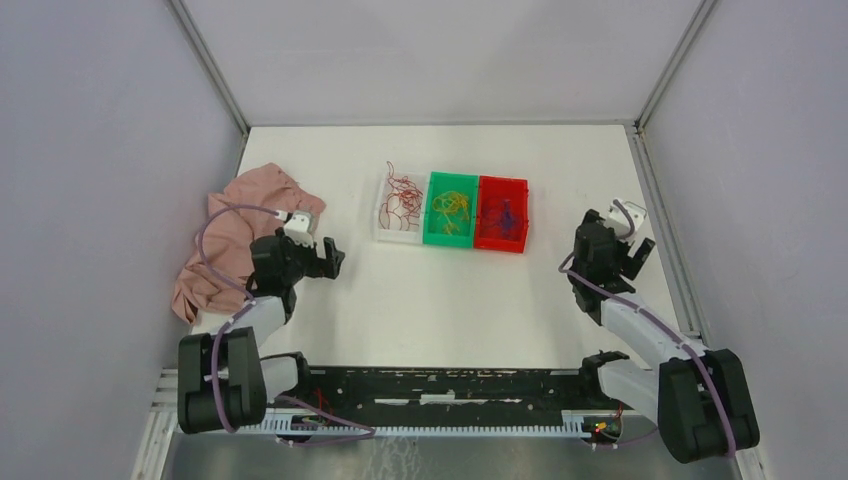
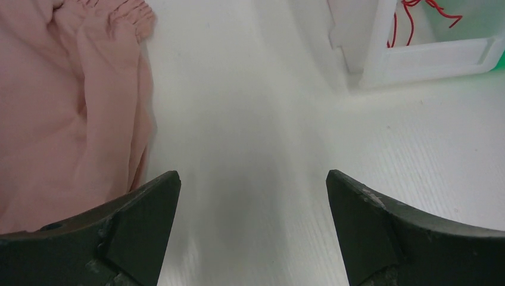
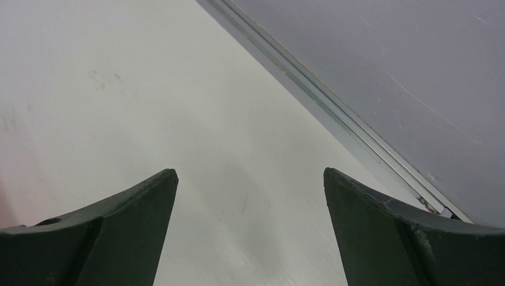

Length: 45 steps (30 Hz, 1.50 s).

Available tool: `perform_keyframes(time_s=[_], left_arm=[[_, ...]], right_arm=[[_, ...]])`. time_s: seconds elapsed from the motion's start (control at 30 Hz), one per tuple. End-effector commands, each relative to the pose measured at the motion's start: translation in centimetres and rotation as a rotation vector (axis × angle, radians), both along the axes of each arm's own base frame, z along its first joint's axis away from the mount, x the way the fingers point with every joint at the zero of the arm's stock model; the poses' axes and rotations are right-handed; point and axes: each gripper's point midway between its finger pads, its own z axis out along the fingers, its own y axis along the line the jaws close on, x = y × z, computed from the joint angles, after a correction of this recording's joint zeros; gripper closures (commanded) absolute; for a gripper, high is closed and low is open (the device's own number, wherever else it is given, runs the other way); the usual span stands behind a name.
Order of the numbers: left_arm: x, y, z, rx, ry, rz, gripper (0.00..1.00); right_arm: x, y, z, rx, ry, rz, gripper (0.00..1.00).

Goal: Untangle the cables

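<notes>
Showing cables sorted by colour into three far trays; left gripper and right gripper spread wide, empty.

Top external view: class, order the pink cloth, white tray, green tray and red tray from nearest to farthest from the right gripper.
1. red tray, right end of the row, left of the right gripper
2. green tray, middle of the row
3. white tray, left end
4. pink cloth, far left edge
</notes>
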Motion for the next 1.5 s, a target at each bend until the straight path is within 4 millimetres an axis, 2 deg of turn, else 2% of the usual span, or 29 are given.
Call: perform_keyframes(time_s=[0.0, 0.07, 0.17, 0.27, 0.33, 0.43, 0.47, 0.5, 0.57, 0.6, 0.63, 0.7, 0.73, 0.8, 1.47], left_arm=[[3.6, 0.3, 5.3, -0.043, -0.36, 0.038, 0.01], [3.7, 0.8, 4.4, -0.038, -0.371, 0.071, 0.01], [4.4, 1.3, 4.9, -0.058, -0.402, 0.107, 0.01], [4.2, 1.0, 4.7, -0.065, -0.448, 0.097, 0.01], [4.0, 1.2, 4.7, -0.082, -0.473, 0.117, 0.01], [3.8, 1.5, 4.0, -0.048, -0.452, 0.147, 0.01], [3.5, 1.8, 3.8, -0.053, -0.47, 0.175, 0.01], [3.3, 1.8, 4.4, -0.077, -0.517, 0.184, 0.01], [3.7, 1.7, 4.2, -0.066, -0.49, 0.173, 0.01], [4.2, 1.7, 2.9, -0.038, -0.414, 0.17, 0.0], [5.1, 1.6, 2.5, -0.036, -0.387, 0.179, 0.01], [5.9, 1.2, 2.7, -0.007, -0.389, 0.184, 0.01], [5.7, 1.2, 2.1, 0.007, -0.358, 0.184, 0.01], [5.7, 1.0, 2.6, -0.01, -0.389, 0.187, 0.01], [5.7, 1.0, 2.4, -0.007, -0.379, 0.186, 0.01]], right_arm=[[0.6, -1.7, 1.3, 0.008, -0.152, -0.066, 0.01], [1.1, -1.7, 0.6, -0.003, -0.146, -0.037, 0.01], [2.3, -0.7, -0.9, 0.013, -0.148, 0.037, 0.01], [3.3, 0.2, -2.3, 0.027, -0.155, 0.096, 0.01], [4.5, 1.3, -3.0, 0.017, -0.134, 0.177, 0.01], [6.7, 4.6, -4.4, -0.01, -0.053, 0.403, 0.01], [7.2, 4.3, -4.6, -0.021, -0.076, 0.387, 0.0], [7.5, 4.2, -4.8, -0.03, -0.071, 0.383, 0.0], [7.2, 4.3, -5.4, -0.006, -0.022, 0.379, 0.01], [7.3, 4.2, -5.4, -0.014, -0.028, 0.379, 0.01], [7.4, 4.2, -5.3, -0.017, -0.038, 0.379, 0.01], [7.4, 4.2, -5.4, -0.011, -0.025, 0.377, 0.01], [7.4, 4.1, -5.4, -0.011, -0.028, 0.379, 0.01], [7.3, 4.1, -5.3, -0.011, -0.033, 0.377, 0.01], [7.3, 4.1, -5.2, -0.013, -0.032, 0.378, 0.01]])
